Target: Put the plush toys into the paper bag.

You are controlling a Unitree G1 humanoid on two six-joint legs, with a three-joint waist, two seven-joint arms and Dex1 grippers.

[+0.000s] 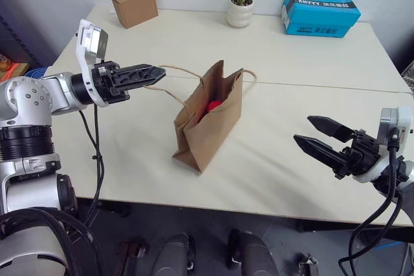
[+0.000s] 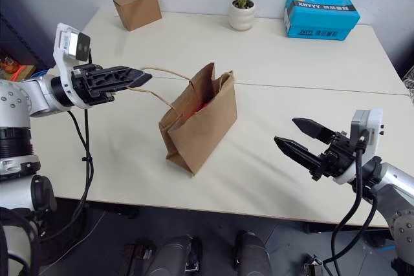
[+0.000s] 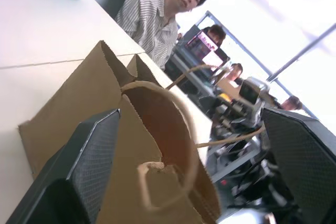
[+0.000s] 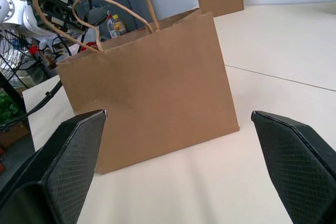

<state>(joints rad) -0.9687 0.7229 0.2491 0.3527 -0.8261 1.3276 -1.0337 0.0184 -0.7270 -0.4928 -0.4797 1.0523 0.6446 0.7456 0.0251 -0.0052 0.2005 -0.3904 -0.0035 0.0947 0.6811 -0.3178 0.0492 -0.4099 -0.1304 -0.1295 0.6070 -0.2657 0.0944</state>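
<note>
The brown paper bag (image 1: 213,127) stands open-topped in the middle of the table (image 1: 291,56). A red plush toy (image 1: 213,105) shows inside it, just below the rim. One of the bag's cord handles (image 1: 178,69) stretches out to the left toward my left gripper (image 1: 155,74). That gripper is level and open at that handle. In the left wrist view one handle loop (image 3: 157,129) hangs between the spread fingers. My right gripper (image 1: 303,128) hovers open to the right of the bag, apart from it and pointing at its side (image 4: 152,87).
A small cardboard box with a red label (image 1: 134,5) sits at the far left of the table. A potted plant (image 1: 240,4) and a blue box (image 1: 320,13) stand along the far edge. People (image 3: 157,19) sit beyond the table in the left wrist view.
</note>
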